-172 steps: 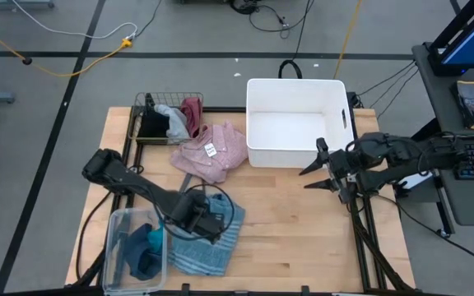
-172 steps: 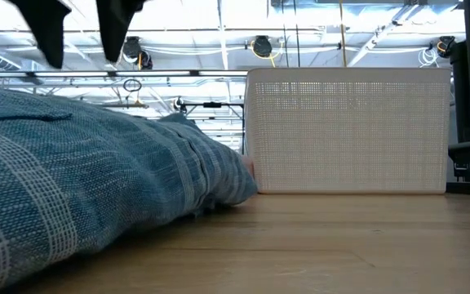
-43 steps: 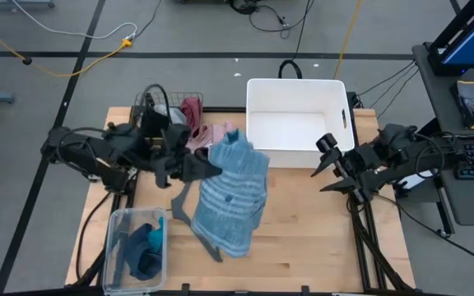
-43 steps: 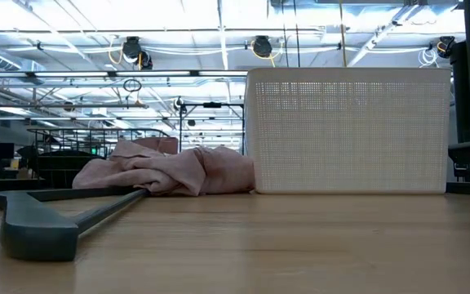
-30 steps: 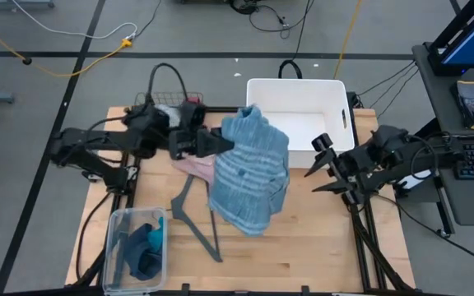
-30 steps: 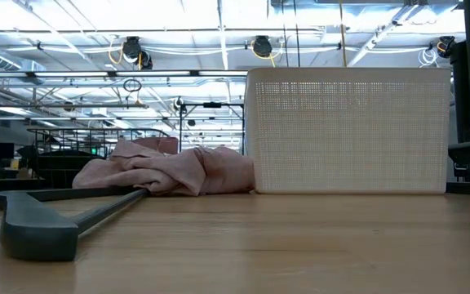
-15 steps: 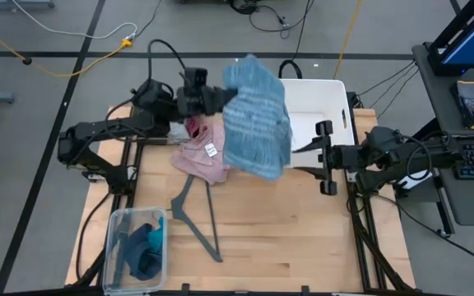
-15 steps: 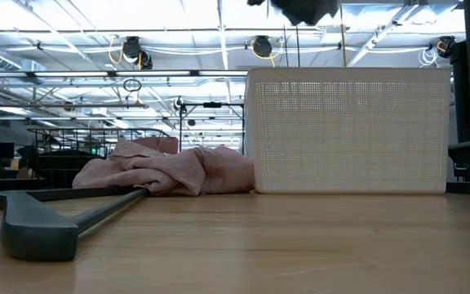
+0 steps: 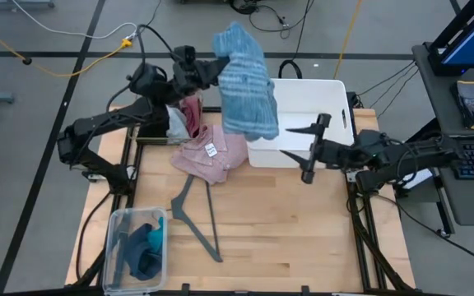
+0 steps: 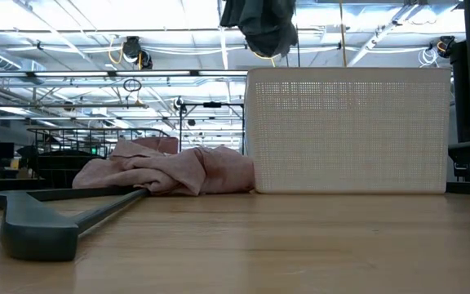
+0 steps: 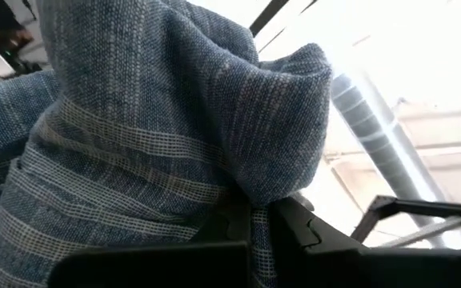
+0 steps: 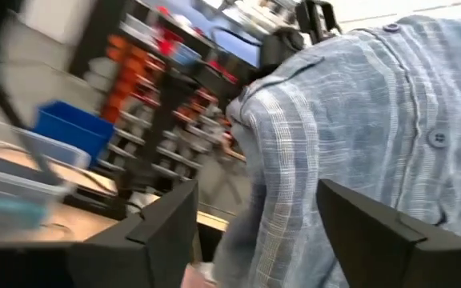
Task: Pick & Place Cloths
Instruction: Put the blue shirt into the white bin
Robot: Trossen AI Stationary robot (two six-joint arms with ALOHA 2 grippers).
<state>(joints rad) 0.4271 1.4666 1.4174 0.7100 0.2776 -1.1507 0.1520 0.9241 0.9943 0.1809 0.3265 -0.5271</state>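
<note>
Gripping the blue striped cloth [image 9: 245,78], left end effector [image 9: 218,66] has risen; right [image 9: 306,150] spread wide.

A blue striped cloth [image 11: 150,136] is filling most of the left wrist view, its woven fabric crossed by thin pale lines. The cloth is bunching into a rounded fold that is jutting toward the bright ceiling behind it. The left gripper [image 11: 250,232] is clamping the fabric low in the frame, its dark fingers [image 11: 302,232] pressing together on a pinched ridge of the cloth. Beyond the fold, a grey ribbed duct [image 11: 374,132] is running across the glaring ceiling, and a dark angled bar [image 11: 422,210] is showing beside the fingers.
</note>
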